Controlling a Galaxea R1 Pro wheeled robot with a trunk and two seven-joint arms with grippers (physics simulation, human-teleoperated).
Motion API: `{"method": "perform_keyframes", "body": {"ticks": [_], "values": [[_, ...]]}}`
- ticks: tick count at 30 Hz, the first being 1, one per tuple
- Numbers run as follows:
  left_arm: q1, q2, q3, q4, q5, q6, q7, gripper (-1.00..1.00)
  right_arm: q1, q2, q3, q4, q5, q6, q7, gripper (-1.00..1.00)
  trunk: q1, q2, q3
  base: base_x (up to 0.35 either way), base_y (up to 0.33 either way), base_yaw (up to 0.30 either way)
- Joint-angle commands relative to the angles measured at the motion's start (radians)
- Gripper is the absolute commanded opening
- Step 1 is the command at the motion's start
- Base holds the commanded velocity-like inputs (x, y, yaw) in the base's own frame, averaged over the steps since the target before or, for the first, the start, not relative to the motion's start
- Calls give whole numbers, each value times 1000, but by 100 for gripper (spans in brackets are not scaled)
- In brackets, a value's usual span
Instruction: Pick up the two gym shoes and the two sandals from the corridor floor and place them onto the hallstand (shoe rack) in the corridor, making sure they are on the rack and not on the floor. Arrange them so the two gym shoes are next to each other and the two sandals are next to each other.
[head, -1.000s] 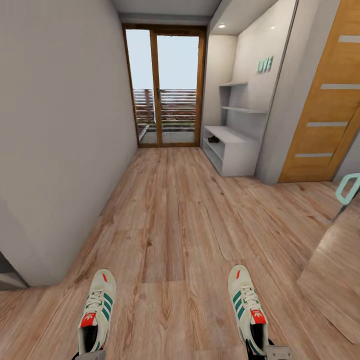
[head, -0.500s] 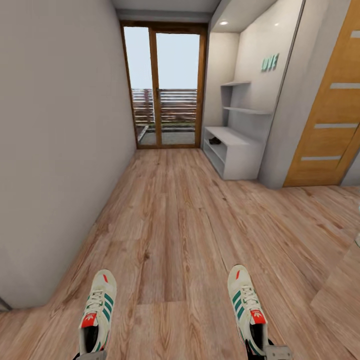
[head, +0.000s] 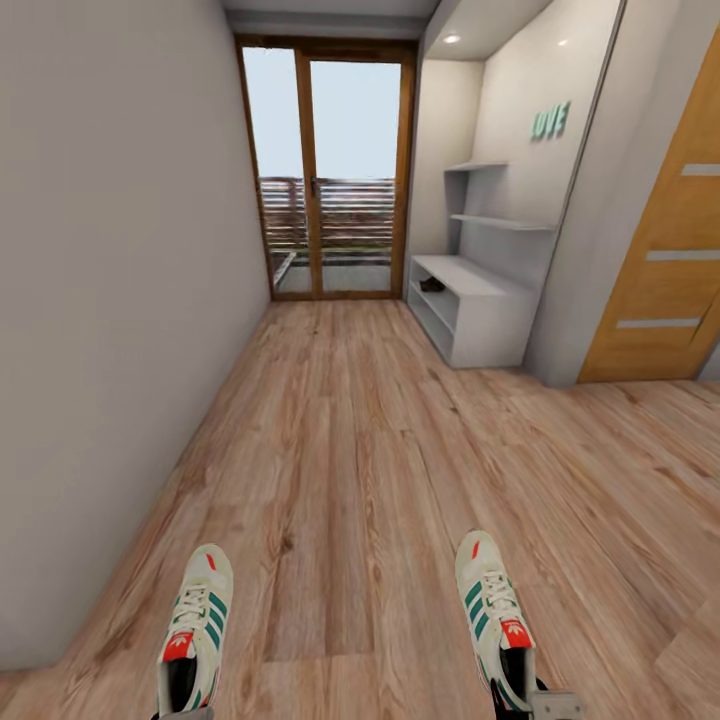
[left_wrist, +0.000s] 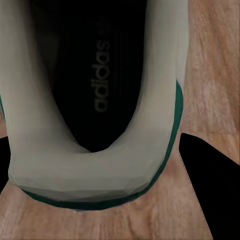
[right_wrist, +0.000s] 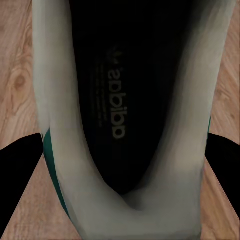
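Both gym shoes, white with green stripes and red-orange tongue labels, hang toe-forward over the corridor floor (head: 360, 440). In the head view my left gripper (head: 184, 712) holds the left gym shoe (head: 193, 625) at the heel, and my right gripper (head: 540, 704) holds the right gym shoe (head: 492, 610) the same way. In the wrist views, black fingers (left_wrist: 207, 180) flank one shoe's heel (left_wrist: 95, 170), and fingers (right_wrist: 20, 175) flank the other's (right_wrist: 135, 200). The pale grey hallstand (head: 490, 320) stands far ahead on the right. A small dark shape (head: 432, 285) lies in its shelf, too small to identify.
A grey wall (head: 100, 300) runs along the left. Glass double doors (head: 325, 170) close the corridor's far end. An orange wooden door (head: 665, 260) stands at the right, just past the hallstand's alcove with teal letters (head: 550, 120). Wood planks stretch between me and the hallstand.
The whole view has shifted: the camera advanced, so a teal object and a wood panel at the right left the picture. Both shoes stay in the grippers.
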Motion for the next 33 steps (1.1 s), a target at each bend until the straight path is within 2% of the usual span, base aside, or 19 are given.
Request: {"method": "perform_keyframes", "body": {"ticks": [1, 33], "values": [[-1, -1, 4, 1, -3, -3, -2, -100, -1, 1, -6, 1, 10, -3, -1, -100, 0, 0, -1, 338, 0, 0], [-1, 2, 4, -1, -4, -3, -2, -100, -1, 0, -6, 1, 10, -3, -1, -100, 0, 0, -1, 338, 0, 0]]}}
